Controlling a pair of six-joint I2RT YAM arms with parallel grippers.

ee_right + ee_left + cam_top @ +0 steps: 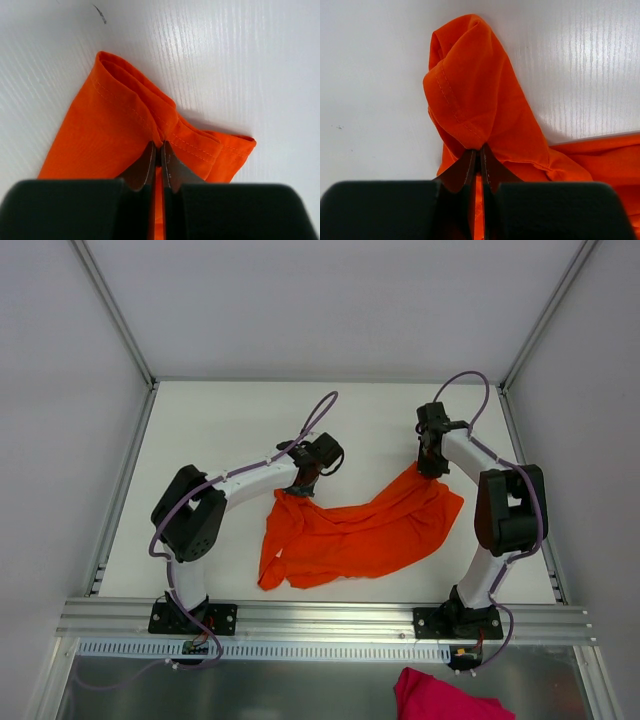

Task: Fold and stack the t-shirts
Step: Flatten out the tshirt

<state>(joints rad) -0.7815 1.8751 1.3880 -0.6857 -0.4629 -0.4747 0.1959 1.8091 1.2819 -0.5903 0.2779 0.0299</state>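
Left hand (479, 150) pinched shut on t-shirt (360, 530); right hand (159, 146) same; elbows (188, 518) seemingly splayed outward.

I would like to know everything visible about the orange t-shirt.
The orange t-shirt is plain, thin, soft fabric with stitched hems. It lies crumpled and unfolded on the white table. The left gripper is shut on one bunched edge, and the right gripper is shut on a folded hem at the opposite end.
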